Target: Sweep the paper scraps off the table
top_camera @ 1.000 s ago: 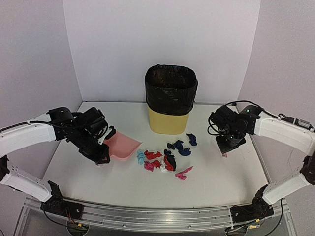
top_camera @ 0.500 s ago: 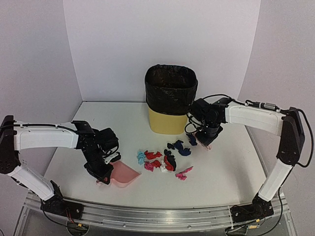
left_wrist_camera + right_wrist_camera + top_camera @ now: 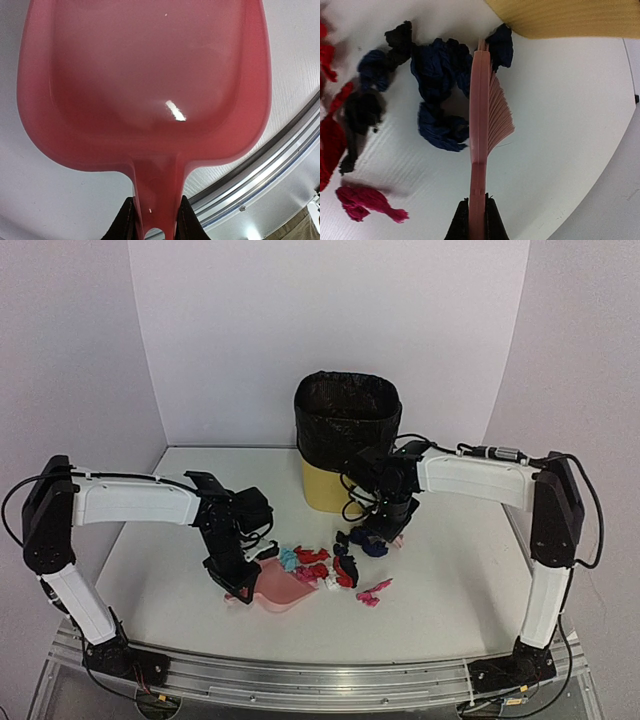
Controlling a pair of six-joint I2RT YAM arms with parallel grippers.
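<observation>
The paper scraps [image 3: 328,565] lie in a loose cluster of red, pink, light blue, black and navy bits on the white table [image 3: 460,590], in front of the bin. My left gripper [image 3: 238,582] is shut on the handle of the pink dustpan [image 3: 282,588], whose mouth touches the cluster's left side. In the left wrist view the dustpan [image 3: 145,75] looks empty and my gripper [image 3: 154,222] clamps its handle. My right gripper [image 3: 385,525] is shut on the pink brush [image 3: 480,125], its bristles down against the navy scraps [image 3: 440,95]. My right gripper [image 3: 476,215] grips the brush handle.
A yellow bin with a black liner [image 3: 345,440] stands at the back centre, just behind the brush; its wall shows in the right wrist view [image 3: 565,17]. The metal rail [image 3: 320,680] runs along the table's front edge, close to the dustpan [image 3: 280,160]. White walls enclose three sides.
My left arm has swung the dustpan forward and right, up to the scraps' left edge. My right arm has carried the brush left from the table's right side to the navy scraps.
</observation>
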